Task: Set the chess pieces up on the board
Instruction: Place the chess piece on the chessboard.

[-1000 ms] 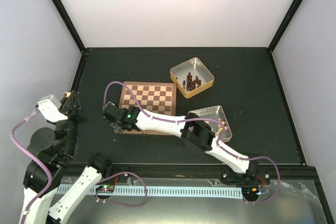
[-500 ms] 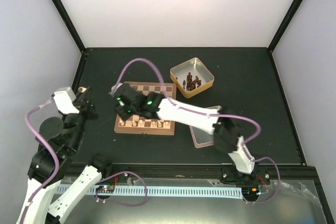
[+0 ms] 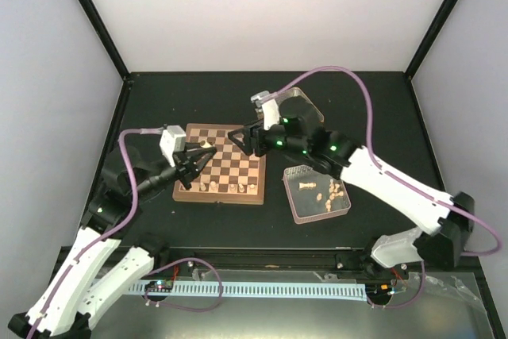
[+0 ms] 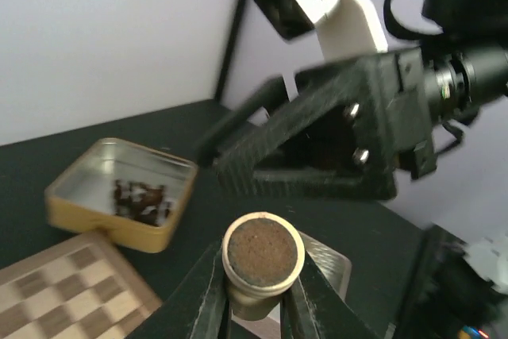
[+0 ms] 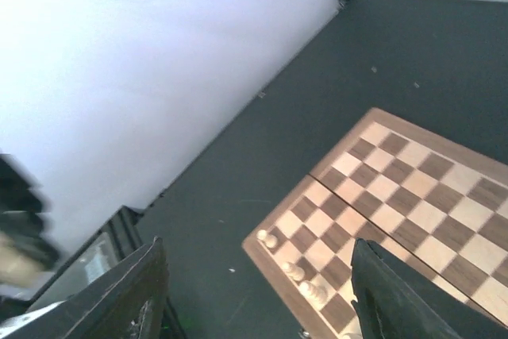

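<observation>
The board (image 3: 235, 169) has tan and dark-brown checks, reddish-brown border; the chess pieces (image 3: 214, 186) are pale cream and dark brown.

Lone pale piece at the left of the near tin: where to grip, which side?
Take the pale piece across its middle, straight down from above. It seems to lie on its side on the tin floor, so the walls block a side approach. It sits apart from the other loose pieces, leaving finger room. Close across its long axis.

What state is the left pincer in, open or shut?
Shut: the left pincer clamps a pale cream wooden chess piece, brown base facing the wrist camera.
</observation>
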